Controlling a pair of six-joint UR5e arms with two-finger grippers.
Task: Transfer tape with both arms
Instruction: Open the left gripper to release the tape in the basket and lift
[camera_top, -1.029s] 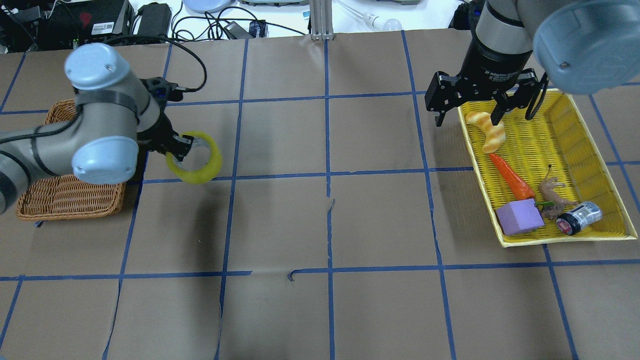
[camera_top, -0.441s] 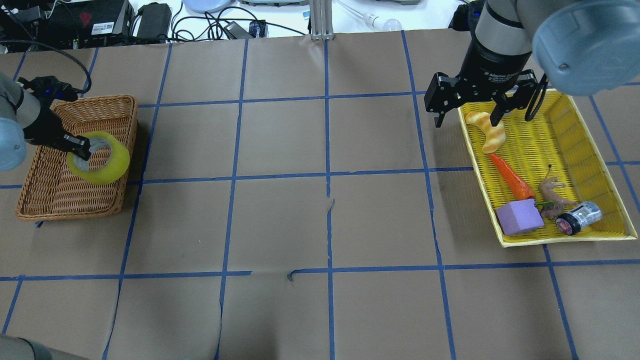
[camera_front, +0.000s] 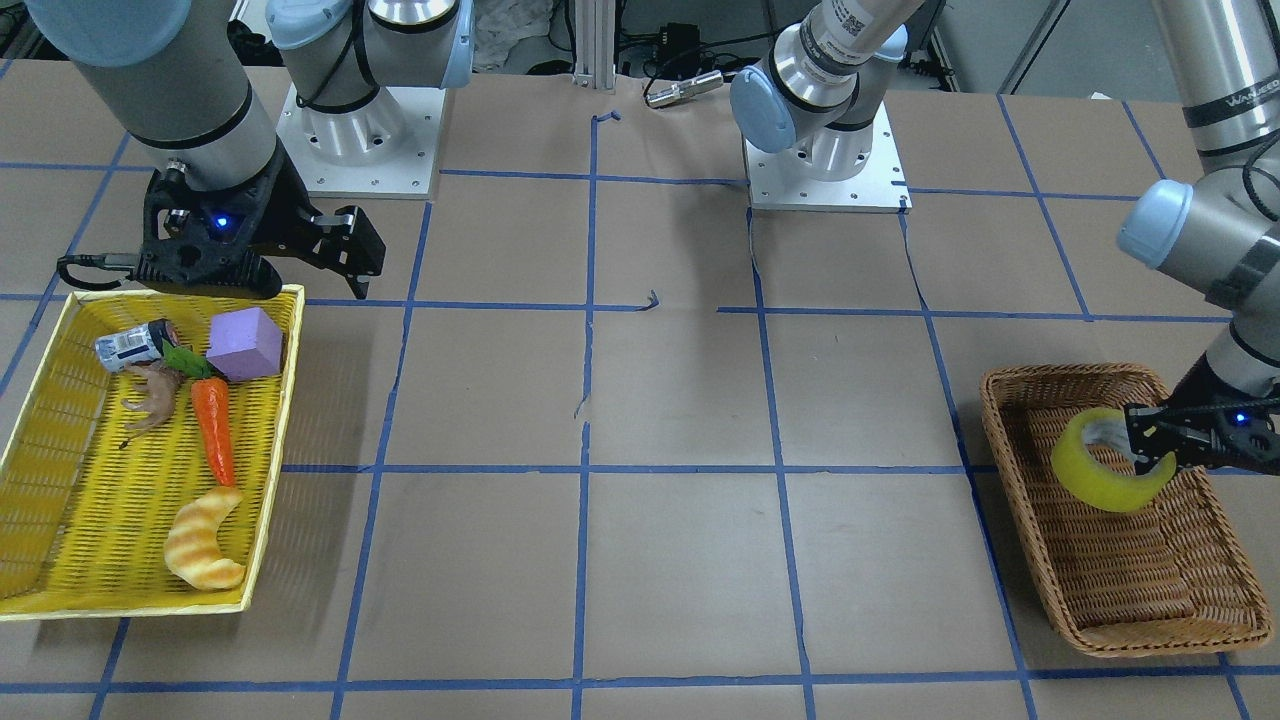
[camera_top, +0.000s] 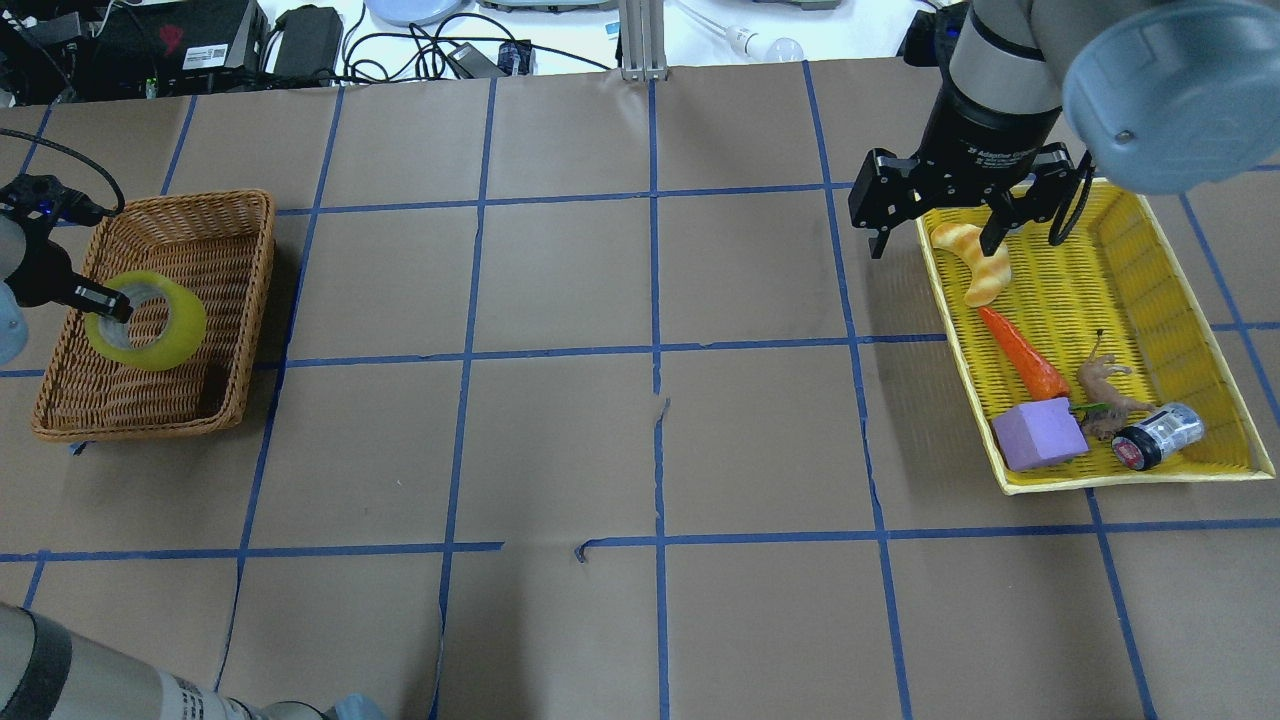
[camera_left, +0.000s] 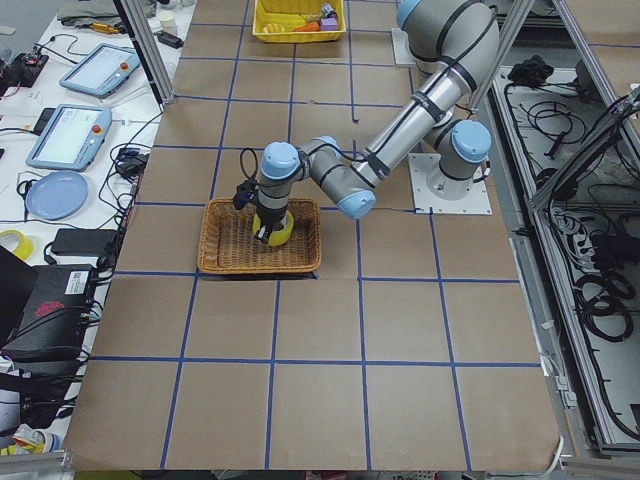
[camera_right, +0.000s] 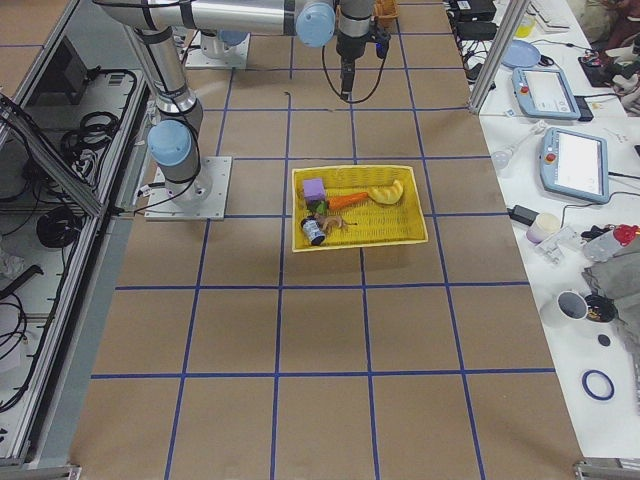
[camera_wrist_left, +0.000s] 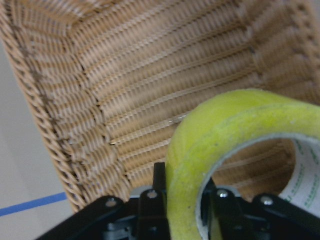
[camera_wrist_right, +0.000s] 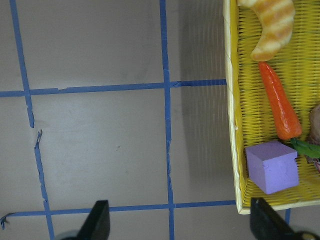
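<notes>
The yellow tape roll (camera_top: 150, 335) hangs over the wicker basket (camera_top: 230, 250) at the table's left end. My left gripper (camera_top: 103, 306) is shut on the roll's wall, one finger inside the core. The roll also shows in the front view (camera_front: 1098, 470) with the left gripper (camera_front: 1150, 447), and close up in the left wrist view (camera_wrist_left: 235, 145) above the basket's weave (camera_wrist_left: 150, 75). I cannot tell whether the roll touches the basket floor. My right gripper (camera_top: 933, 238) is open and empty, over the left edge of the yellow tray (camera_top: 1180, 300).
The yellow tray holds a croissant toy (camera_top: 975, 262), a carrot (camera_top: 1022, 352), a purple block (camera_top: 1038, 434), a small can (camera_top: 1158, 436) and a brown toy animal (camera_top: 1103, 385). Blue tape lines grid the brown paper table (camera_top: 650, 440). Cables and devices lie beyond the far edge.
My left arm has swung left, carrying the tape from above the bare table to over the wicker basket. The right gripper has stayed in place, open.
</notes>
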